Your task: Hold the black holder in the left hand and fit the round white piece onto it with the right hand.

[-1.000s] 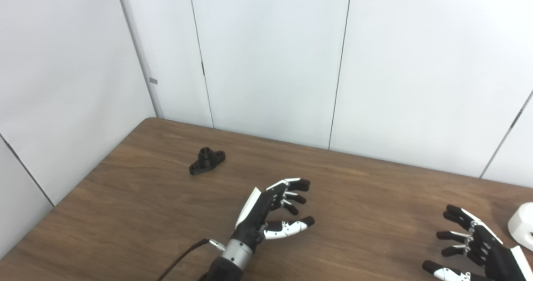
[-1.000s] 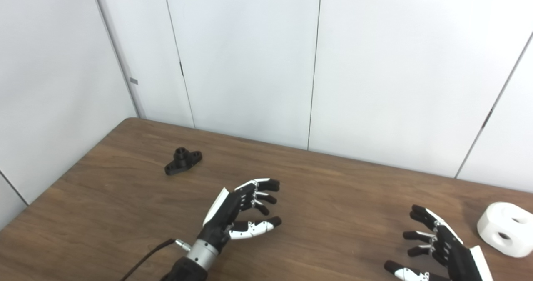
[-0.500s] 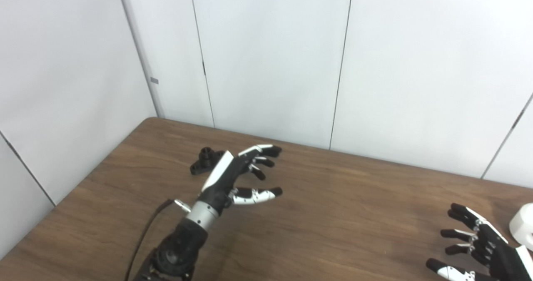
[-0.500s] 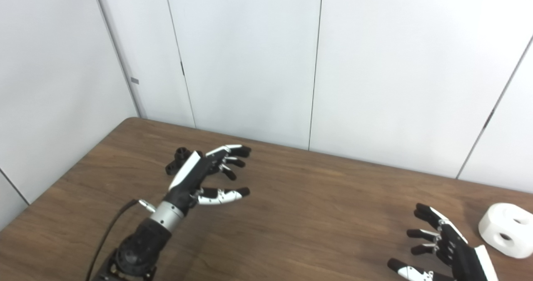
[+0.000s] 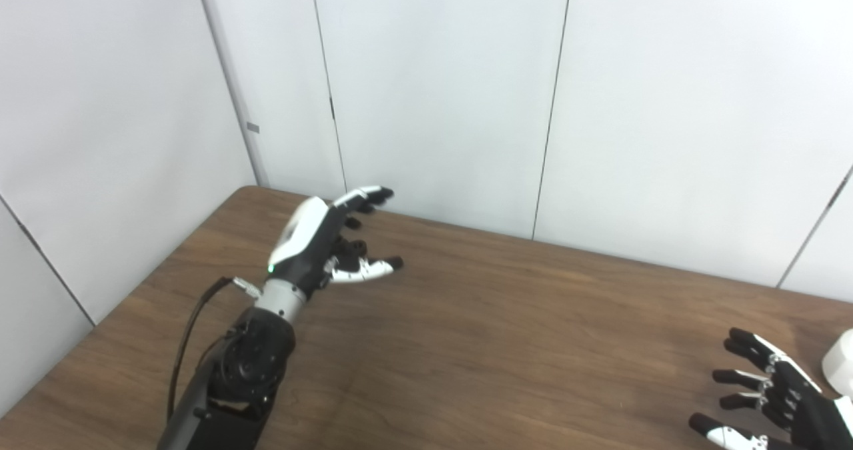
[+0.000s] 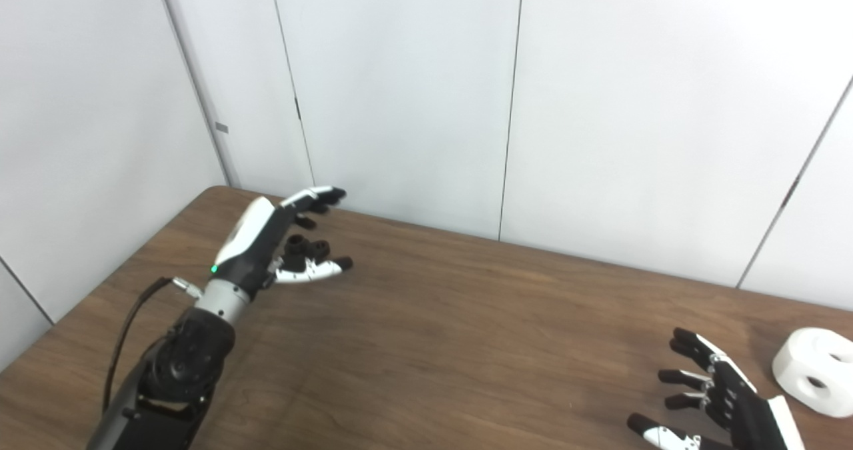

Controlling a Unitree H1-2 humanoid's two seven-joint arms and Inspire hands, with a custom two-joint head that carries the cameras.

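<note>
Black holder (image 6: pixel 305 246) between spread left hand (image 6: pixel 266 243) fingers (image 6: pixel 318 198), ungripped; right hand (image 6: pixel 723 400) splayed, empty.

Black holder (image 6: pixel 303 247) far-left on table; round white piece (image 6: pixel 814 380) far-right.

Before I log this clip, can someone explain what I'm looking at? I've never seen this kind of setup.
These are two pictures from cameras set side by side on a humanoid robot's head, so both show one scene from slightly different spots. The robot stands at a brown table with white wall panels behind. Its two arms come in from the bottom edge, each ending in a black-and-white hand with fingers and a thumb.

The left hand is stretched to the far left corner, fingers spread, around a small black holder that it mostly hides; I cannot tell whether it touches it. The right hand waits open near the bottom right. Beside it lies a round white piece with holes, untouched. Neither hand clearly holds anything.
</note>
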